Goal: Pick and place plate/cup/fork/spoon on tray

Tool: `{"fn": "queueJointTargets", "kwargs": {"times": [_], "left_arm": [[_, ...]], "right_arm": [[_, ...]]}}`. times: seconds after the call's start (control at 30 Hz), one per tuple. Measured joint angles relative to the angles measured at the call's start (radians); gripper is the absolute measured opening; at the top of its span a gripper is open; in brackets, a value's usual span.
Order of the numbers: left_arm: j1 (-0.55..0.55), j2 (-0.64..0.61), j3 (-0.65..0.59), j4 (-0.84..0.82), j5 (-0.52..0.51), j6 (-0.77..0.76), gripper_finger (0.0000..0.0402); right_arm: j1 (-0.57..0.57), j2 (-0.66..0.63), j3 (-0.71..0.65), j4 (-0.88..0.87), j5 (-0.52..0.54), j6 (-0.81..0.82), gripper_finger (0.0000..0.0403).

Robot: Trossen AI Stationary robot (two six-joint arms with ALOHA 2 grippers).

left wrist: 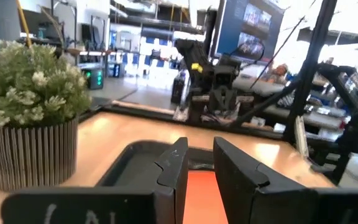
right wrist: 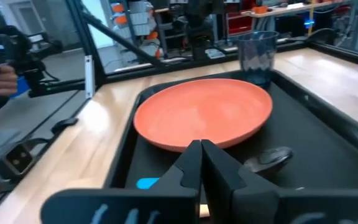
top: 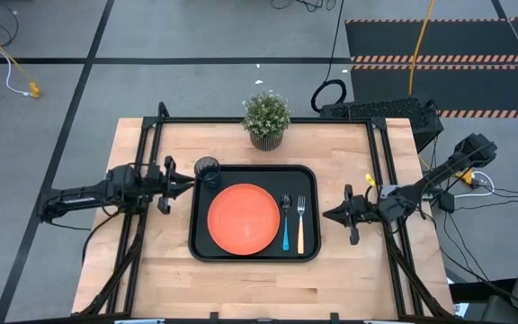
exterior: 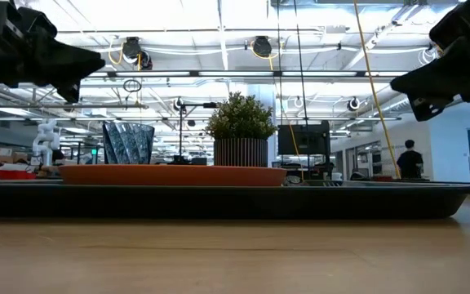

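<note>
From above: black tray (top: 199, 245) at frame centre on the wooden worktop (top: 151, 270). Orange plate (top: 243, 218) inside it, filling the left and middle part. Grey cup (top: 207, 169) in the tray's upper-left corner, just beside the plate. Spoon (top: 286, 221) with blue handle and fork (top: 300, 223) with orange handle lying side by side in the tray's right part, spoon nearer the plate. Potted plant (top: 266, 118) above the tray at the worktop's far edge. Left jaws (top: 187, 185) at the left of the frame, just off the tray's left rim, near the cup, holding nothing. Right jaws (top: 327, 214) to the right of the tray, apart from it, empty.

From worktop level: tray rim (exterior: 219, 201) across mid-frame, plate edge (exterior: 170, 175) above it, cup (exterior: 128, 143) left of centre, plant (exterior: 241, 128) at centre. Both arms in the upper corners.

Left wrist: jaws (left wrist: 199, 163) a little apart at the bottom centre, nothing between them, plate (left wrist: 197, 193) showing through the gap, plant (left wrist: 27, 118) at left.

Right wrist: jaws (right wrist: 201, 152) closed tip to tip, empty; plate (right wrist: 204, 112) at centre, cup (right wrist: 257, 57) upper right, spoon bowl (right wrist: 269, 158) lower right.
</note>
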Motion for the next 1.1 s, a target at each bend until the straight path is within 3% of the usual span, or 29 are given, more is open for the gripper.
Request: {"fn": "queueJointTargets", "kwargs": {"times": [0.23,0.57,0.77,1.1], "left_arm": [[0.036,0.000,0.000,0.004,0.053,0.017,0.0078],[0.043,0.000,0.000,-0.014,0.036,0.026,0.0078],[0.043,0.000,0.000,-0.030,0.014,0.053,0.0078],[0.043,0.000,0.000,-0.030,0.013,0.100,0.0078]], "right_arm": [[-0.073,0.004,-0.001,-0.008,-0.024,-0.014,0.0000],[-0.108,0.023,-0.002,-0.007,-0.028,0.020,0.0000],[-0.123,0.023,-0.002,0.051,-0.120,-0.079,0.0000],[-0.240,0.023,-0.002,0.068,-0.268,-0.127,0.0000]]}}
